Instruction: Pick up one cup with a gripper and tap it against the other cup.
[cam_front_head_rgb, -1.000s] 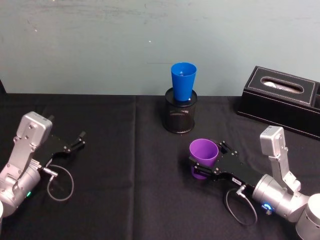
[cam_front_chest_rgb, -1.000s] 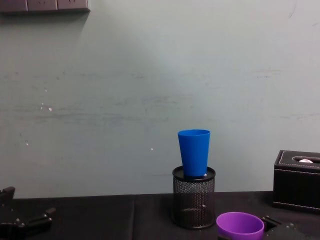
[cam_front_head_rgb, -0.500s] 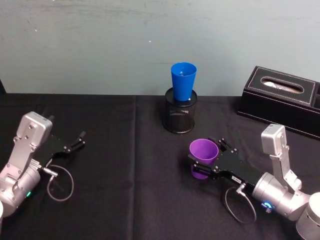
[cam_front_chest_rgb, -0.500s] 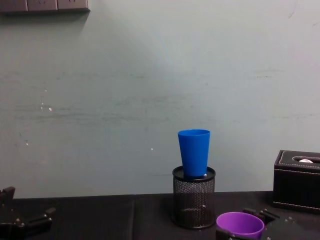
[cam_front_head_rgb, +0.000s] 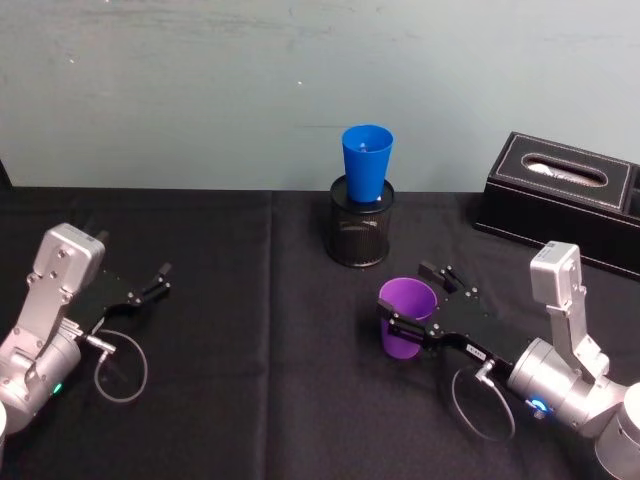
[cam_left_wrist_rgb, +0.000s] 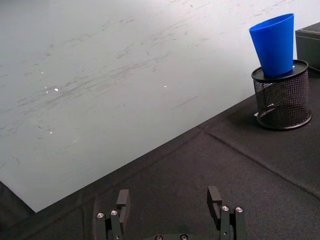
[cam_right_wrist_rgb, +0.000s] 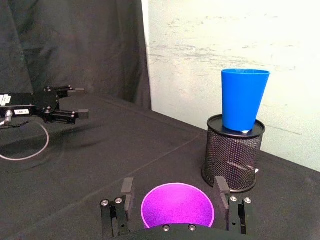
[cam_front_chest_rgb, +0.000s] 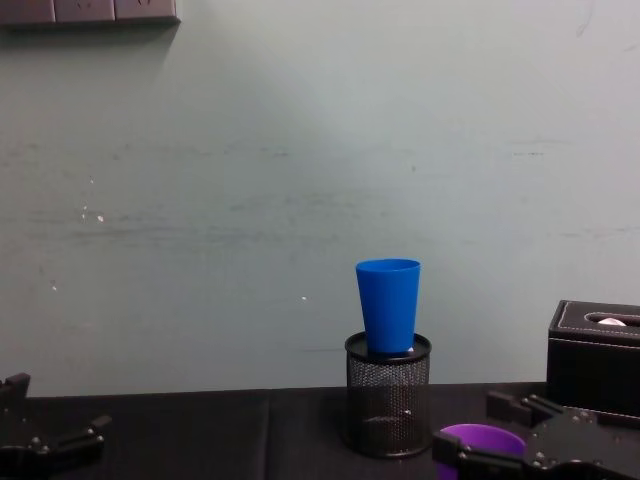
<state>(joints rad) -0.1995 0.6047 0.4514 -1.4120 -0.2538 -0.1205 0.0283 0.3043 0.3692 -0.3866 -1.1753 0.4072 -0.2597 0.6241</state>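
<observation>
The short purple cup (cam_front_head_rgb: 405, 325) stands upright on the black cloth, right of centre. My right gripper (cam_front_head_rgb: 408, 294) is open, with one finger on each side of the cup near its rim; in the right wrist view the purple cup (cam_right_wrist_rgb: 177, 207) sits between the fingers with small gaps. The chest view shows the right gripper (cam_front_chest_rgb: 470, 425) partly covering the purple cup (cam_front_chest_rgb: 480, 435). The taller blue cup (cam_front_head_rgb: 366, 160) stands on an upturned black mesh pen holder (cam_front_head_rgb: 360, 235) behind it. My left gripper (cam_front_head_rgb: 160, 280) rests open at the far left, holding nothing.
A black tissue box (cam_front_head_rgb: 565, 200) sits at the back right, close to my right arm. A pale wall runs behind the table. Bare black cloth (cam_front_head_rgb: 250, 330) lies between the two arms. A grey cable loops beside each wrist.
My right gripper's fingers have risen and pushed slightly forward along the purple cup's sides. The cup has stayed in place. The left arm has not moved.
</observation>
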